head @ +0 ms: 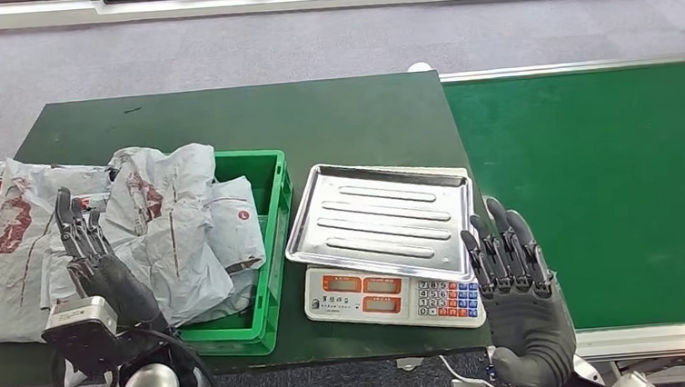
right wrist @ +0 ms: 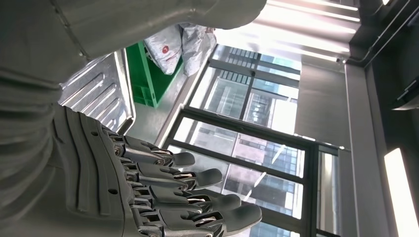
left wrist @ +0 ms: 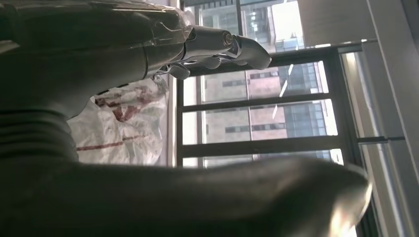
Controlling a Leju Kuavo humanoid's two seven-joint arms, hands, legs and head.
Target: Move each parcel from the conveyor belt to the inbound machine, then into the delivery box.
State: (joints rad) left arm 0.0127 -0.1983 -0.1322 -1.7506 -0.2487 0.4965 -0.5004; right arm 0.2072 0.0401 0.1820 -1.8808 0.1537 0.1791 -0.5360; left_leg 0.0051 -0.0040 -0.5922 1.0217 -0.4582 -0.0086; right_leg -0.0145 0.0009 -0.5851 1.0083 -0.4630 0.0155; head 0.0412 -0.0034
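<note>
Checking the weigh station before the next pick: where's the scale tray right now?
In the head view the steel tray sits empty on the scale at the table's right end, between the green crate and the conveyor belt, just ahead of the right hand.

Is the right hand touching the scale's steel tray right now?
Apart. The head view shows the right hand beside the steel tray, its nearest fingertip overlapping the tray's edge from this angle.

Even, soft overhead light fills the room, and the head view is sharp, with mild glare on the steel tray (head: 382,218). Both wrist views face bright windows (right wrist: 257,108), so daylight blows out the panes. The near left hand (left wrist: 163,197) looms dark and blurred.
</note>
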